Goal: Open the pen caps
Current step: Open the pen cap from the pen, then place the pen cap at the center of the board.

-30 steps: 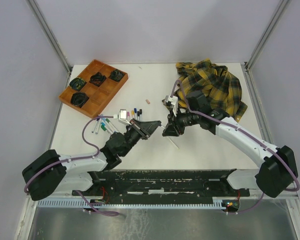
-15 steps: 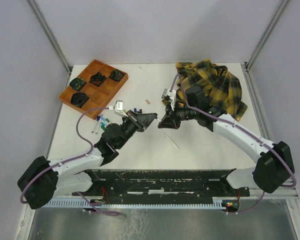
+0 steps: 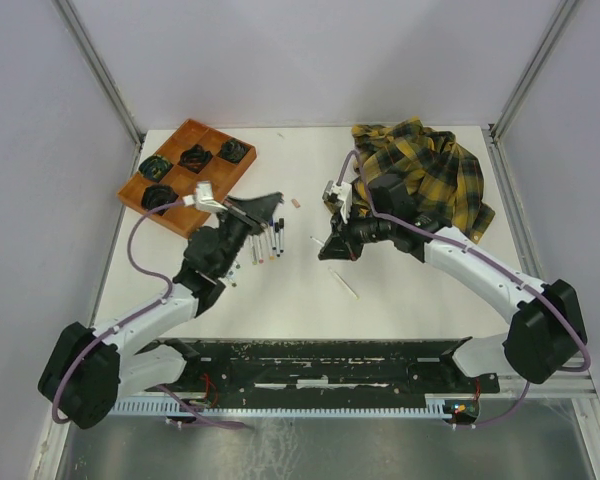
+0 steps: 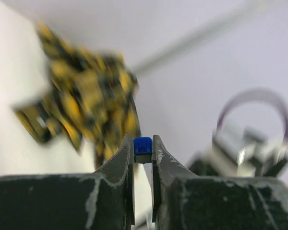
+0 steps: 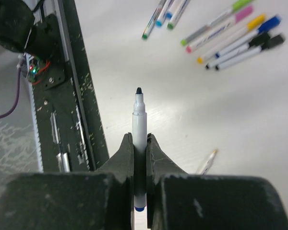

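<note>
Two robot arms work over a white table (image 3: 400, 290), shown from above plus wrist close-ups. The left hand (image 4: 143, 146) is closed on a small blue cap (image 4: 143, 143), pinched betw. its fingertips and held up off the table, over the centre-left area by the rows of pens. The right hand (image 5: 139, 143) is clamped round the white barrel of a marker (image 5: 139, 117). Its dark tip is bare and points away from the wrist, w/ a blue plug at the rear end. This hand hangs above the table's middle, near a yellow-and-black plaid shirt (image 3: 430, 175) heaped at back right. So this one pen looks opened: cap in one hand, barrel in the other, the two well apart. Progress, as a judgement: early. Six capped markers (image 5: 233, 38) lie side by side on the table (green, pink, yellow, blue, two black caps), and four more pens (image 5: 165, 12) sit in a tight bunch w/ green and blue ends, apparently capped too. One thin pale barrel (image 3: 343, 283) lies alone on the table near the right hand; can't tell if it has a cap. An orange tray (image 3: 212, 180) w/ dark objects sits at back left. Left to do, prob.: put down the cap and barrel, then uncap the rest one at a time.
</note>
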Robot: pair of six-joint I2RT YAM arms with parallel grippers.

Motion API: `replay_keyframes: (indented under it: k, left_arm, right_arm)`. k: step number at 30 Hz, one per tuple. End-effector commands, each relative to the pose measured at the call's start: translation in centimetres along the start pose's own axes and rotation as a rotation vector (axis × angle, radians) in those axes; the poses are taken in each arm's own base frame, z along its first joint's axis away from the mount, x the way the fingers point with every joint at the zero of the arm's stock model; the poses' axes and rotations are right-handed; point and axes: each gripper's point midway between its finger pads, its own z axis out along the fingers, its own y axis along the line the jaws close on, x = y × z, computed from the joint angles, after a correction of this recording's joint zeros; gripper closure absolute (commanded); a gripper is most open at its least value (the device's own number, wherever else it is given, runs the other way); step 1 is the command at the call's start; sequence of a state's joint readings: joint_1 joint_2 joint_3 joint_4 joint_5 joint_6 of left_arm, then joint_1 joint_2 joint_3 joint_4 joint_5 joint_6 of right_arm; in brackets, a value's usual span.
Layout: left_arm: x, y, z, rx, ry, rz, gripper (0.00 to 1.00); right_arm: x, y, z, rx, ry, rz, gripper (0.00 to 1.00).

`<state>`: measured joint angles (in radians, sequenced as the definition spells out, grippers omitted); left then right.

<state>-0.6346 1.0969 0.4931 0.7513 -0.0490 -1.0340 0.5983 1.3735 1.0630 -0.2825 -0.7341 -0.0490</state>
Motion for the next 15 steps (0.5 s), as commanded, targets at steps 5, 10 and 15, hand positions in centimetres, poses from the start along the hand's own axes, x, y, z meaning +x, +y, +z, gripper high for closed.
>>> replay_keyframes:
  k: [5, 10, 15]
  left_arm:
    - [-14.2, -1.0, 0.0, -0.058, -0.523, 0.006, 0.97]
    - [-11.4, 2.3, 1.6, -0.178, -0.385, 0.044, 0.97]
    - [-5.6, 9.1, 3.9, -0.368, -0.137, 0.072, 0.97]
  right_arm:
    - [3.9, 1.5, -0.2, -0.057, 0.138, 0.144, 1.00]
    - [3.4, -1.2, -1.4, 0.082, 0.114, 0.132, 1.00]
    - [2.9, -3.5, -3.2, 0.209, 0.077, 0.122, 1.00]
